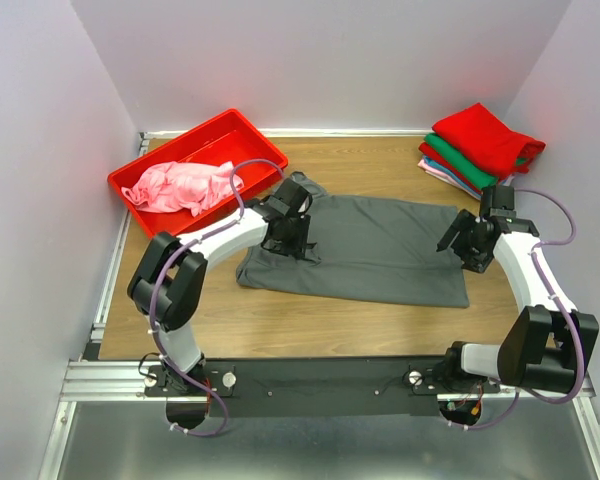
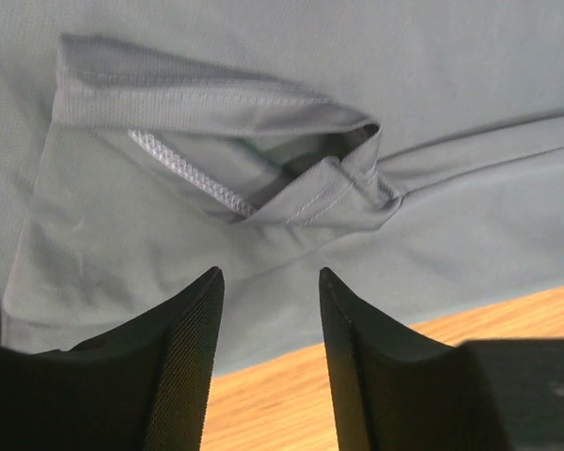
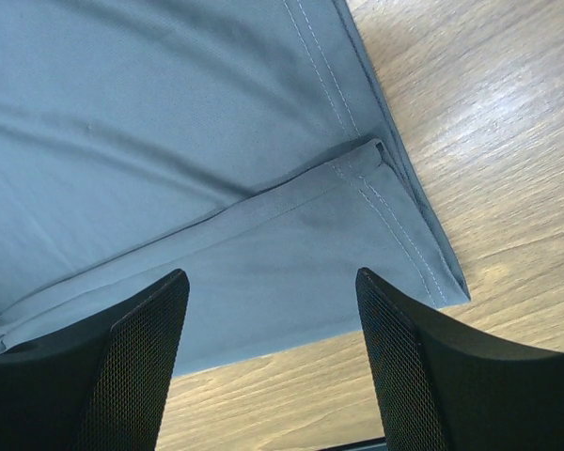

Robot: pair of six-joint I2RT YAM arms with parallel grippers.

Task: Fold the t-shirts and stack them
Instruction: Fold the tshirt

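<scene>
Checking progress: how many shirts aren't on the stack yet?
2: dark grey shirt spread flat mid-table, pink shirt bunched in the red bin. More could hide under the pink one.

Seen from above, the left hand [image 1: 292,238] covers the left end of the dark grey cloth t-shirt [image 1: 380,250]. Both wrist views cut that shirt off at their edges. Under the red folded t-shirt [image 1: 485,138], the green folded t-shirt [image 1: 462,160] and paler layers [image 1: 442,172] show only thin edges, too small to count.
</scene>
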